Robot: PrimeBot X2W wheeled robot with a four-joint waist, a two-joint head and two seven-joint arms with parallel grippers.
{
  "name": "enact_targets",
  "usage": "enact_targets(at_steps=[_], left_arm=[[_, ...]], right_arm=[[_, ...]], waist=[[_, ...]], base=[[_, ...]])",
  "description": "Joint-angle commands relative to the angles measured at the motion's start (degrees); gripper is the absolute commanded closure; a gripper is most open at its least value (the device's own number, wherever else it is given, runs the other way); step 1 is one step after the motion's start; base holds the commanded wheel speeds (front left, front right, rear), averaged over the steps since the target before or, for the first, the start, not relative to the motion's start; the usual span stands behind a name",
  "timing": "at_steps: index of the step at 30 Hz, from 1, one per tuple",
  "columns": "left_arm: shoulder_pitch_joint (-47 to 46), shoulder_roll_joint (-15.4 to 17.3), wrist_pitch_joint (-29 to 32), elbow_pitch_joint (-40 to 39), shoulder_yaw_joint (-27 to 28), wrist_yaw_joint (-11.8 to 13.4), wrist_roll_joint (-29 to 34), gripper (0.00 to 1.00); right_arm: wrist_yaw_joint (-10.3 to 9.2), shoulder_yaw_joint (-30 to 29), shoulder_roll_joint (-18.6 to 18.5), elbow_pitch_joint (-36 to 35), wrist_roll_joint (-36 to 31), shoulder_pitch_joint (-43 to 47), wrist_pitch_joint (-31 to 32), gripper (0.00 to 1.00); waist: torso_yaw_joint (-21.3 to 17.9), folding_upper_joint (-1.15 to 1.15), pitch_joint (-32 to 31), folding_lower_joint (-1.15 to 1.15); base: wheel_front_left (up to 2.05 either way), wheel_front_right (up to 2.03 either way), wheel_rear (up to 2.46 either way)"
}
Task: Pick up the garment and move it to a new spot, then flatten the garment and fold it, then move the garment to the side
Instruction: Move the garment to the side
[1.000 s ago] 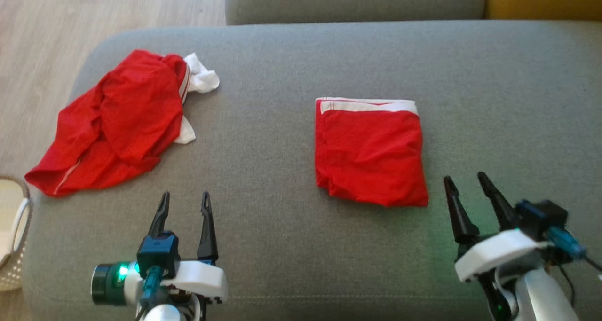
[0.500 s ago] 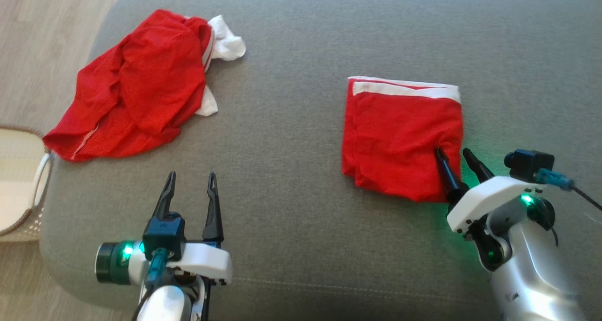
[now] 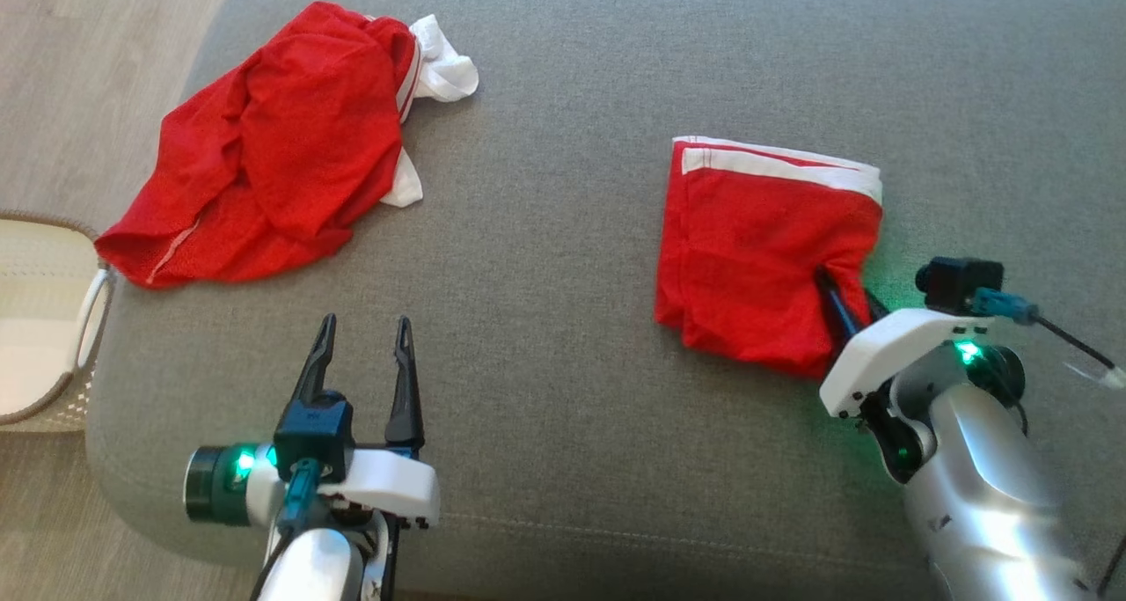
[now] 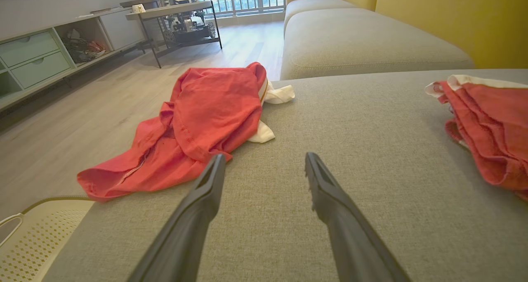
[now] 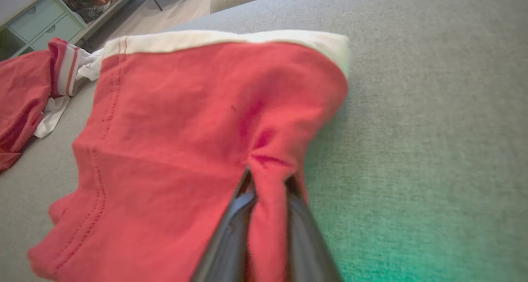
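- The right gripper [image 5: 268, 179] comes up from the bottom middle of the frame, both dark fingers squeezed onto a pinched-up ridge of cloth.
- That cloth is the folded red garment [image 5: 177, 121], which takes up most of the left and centre. It puckers right where the fingers bite.
- A white band [image 5: 222, 40] runs along its top edge.
- It all sits on a grey sofa [image 5: 433, 100], with a green glow [image 5: 412, 249] on the fabric at lower right.
- At far left there's a crumpled red garment [image 5: 20, 88] with white bits.
- Pale drawers [image 5: 45, 24] sit in the upper left corner.
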Motion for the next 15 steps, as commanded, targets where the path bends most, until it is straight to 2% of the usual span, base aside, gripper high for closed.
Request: enact_targets(at_steps=[1,3,9,15], left_arm=[[-2.51,0.05,-0.70,-1.29,1.55,-0.10,0.54,0.00],[-2.71,0.12,-0.70,-1.21,1.30,-0.79,0.52,0.00],[-3.06,0.11,-0.70,-1.59,1.41,-0.74,0.63,0.00],[-4.13,0.31,-0.70,-2.90,1.14,-1.19,1.06,0.00]], right_arm=[[-0.01,1.78,0.19,-0.44,-1.14,-2.59,-0.95,1.00],[-0.01,2.06,0.07,0.32,-2.94,-3.22,-1.56,1.00],[-0.01,3.51,-1.17,0.94,-7.86,-4.59,-3.37,1.00],[-0.01,6.05,-3.42,0.07,-11.52,-6.79,-3.80,1.00]], waist=[[-0.16,0.00,0.12,0.00],[-0.34,0.00,0.24,0.00],[-1.26,0.00,0.73,0.00],[-4.16,0.00,2.39,0.00]], base=[[0.00,0.00,0.00],[0.00,0.00,0.00],[0.00,0.00,0.00],[0.00,0.00,0.00]])
